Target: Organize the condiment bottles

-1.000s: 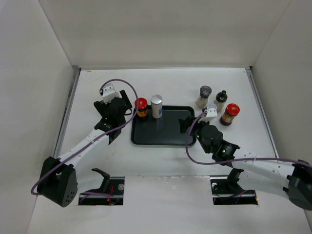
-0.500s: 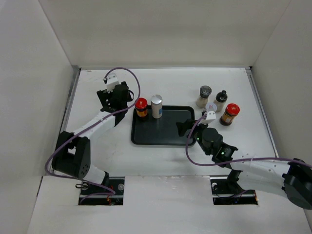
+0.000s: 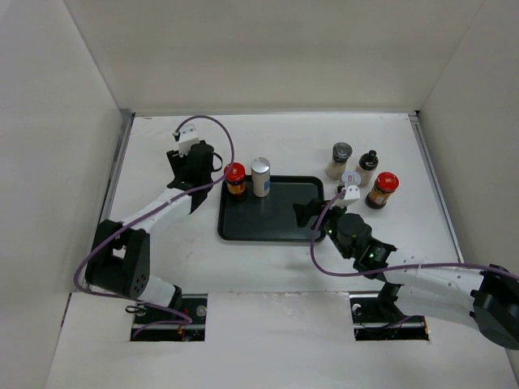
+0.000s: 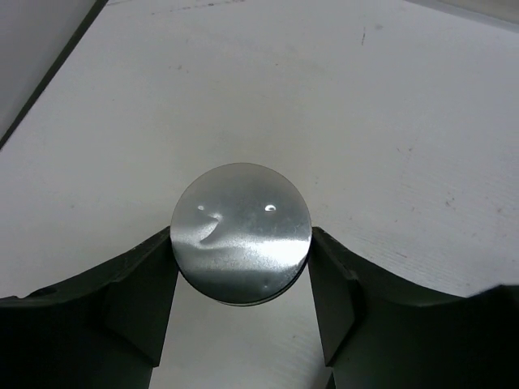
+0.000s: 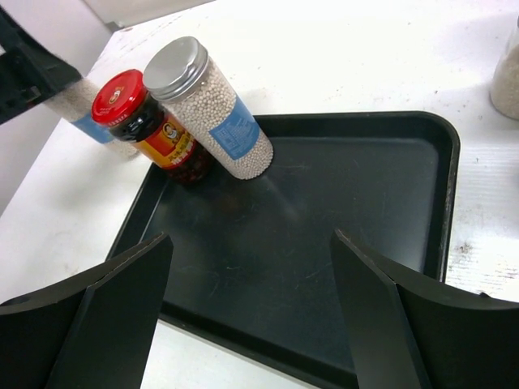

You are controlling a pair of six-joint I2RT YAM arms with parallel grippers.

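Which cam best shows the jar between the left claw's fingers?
Left wrist: the silver-lidded jar sits mid-frame, lid seen from above, the left claw touching both sides. Right wrist catches only a strip of its pale, blue-banded side behind the red-capped jar. Top external: the left arm hides it.

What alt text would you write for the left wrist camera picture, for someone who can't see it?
Seen from straight above, a round silver lid fills the middle, pinched on both sides by the left gripper and its two dark fingers. A white table lies beneath.
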